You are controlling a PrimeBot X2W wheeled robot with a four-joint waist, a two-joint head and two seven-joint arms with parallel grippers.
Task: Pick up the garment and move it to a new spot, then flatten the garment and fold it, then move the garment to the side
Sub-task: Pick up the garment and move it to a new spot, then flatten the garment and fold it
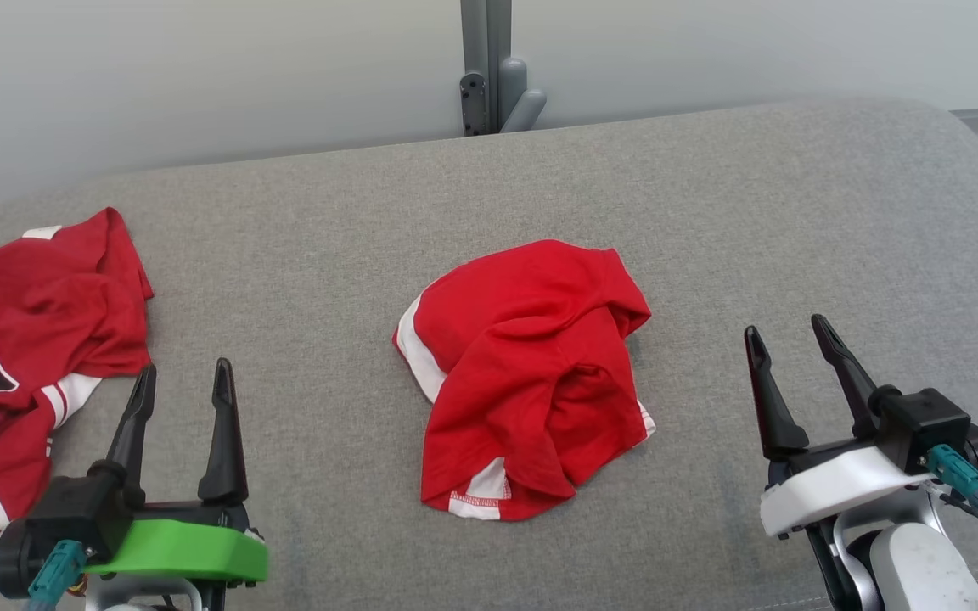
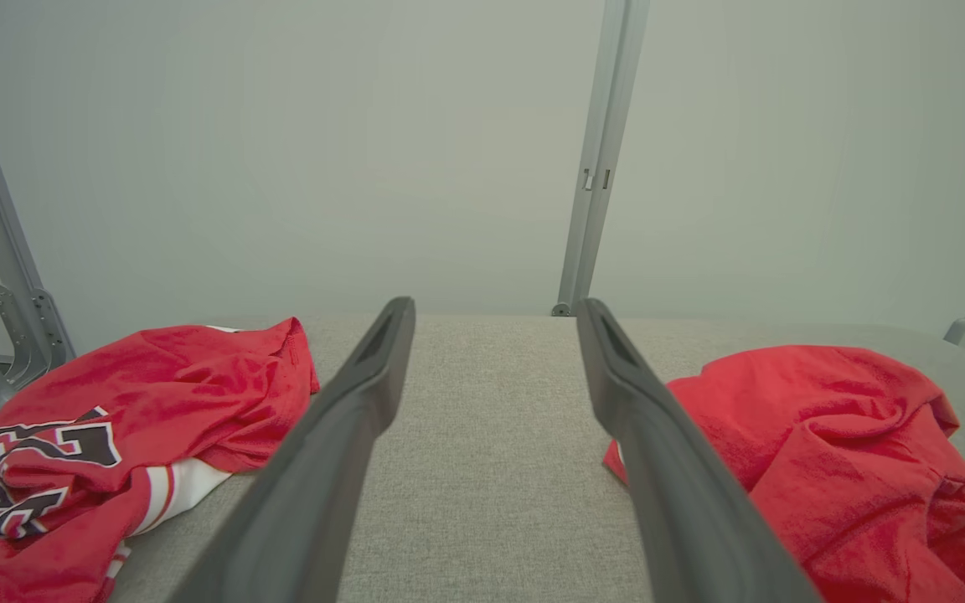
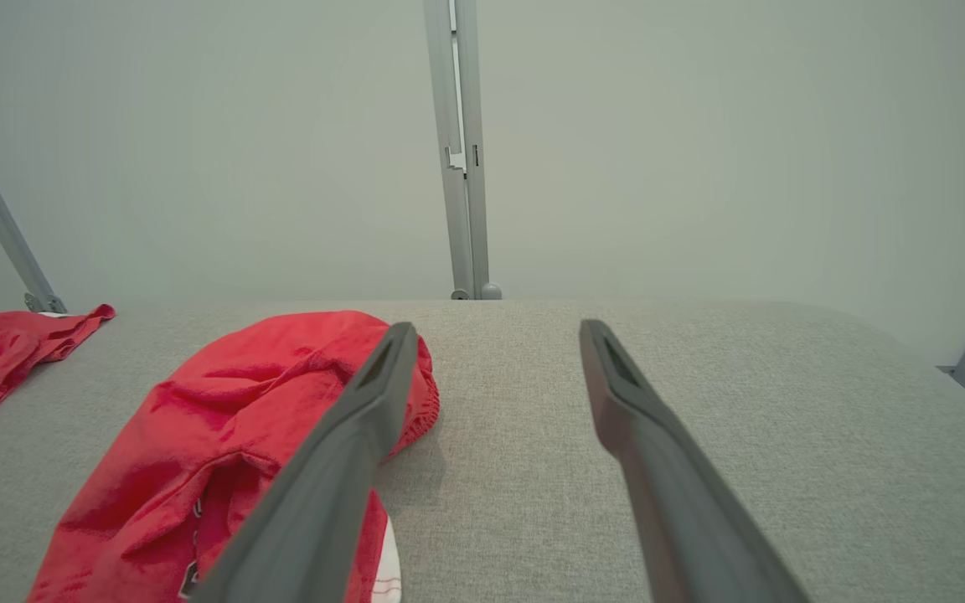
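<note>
Both arms rest nearest, the left gripper (image 1: 184,367) and right gripper (image 1: 784,325), each with jaws spread wide and holding nothing. Between them, on the grey cushioned surface (image 1: 710,212), the crumpled red garment (image 1: 531,373) lies in a heap, its long axis running near-to-far and leaning rightward at the far end. It sits inward of both grippers and looks closer to the right one, so that arm seems better placed to reach it. Well apart from it, a lettered red jersey (image 1: 30,339) lies just outside the left gripper.

Jaws spread; jersey (image 2: 156,394) and garment (image 2: 826,444) flank them.
</note>
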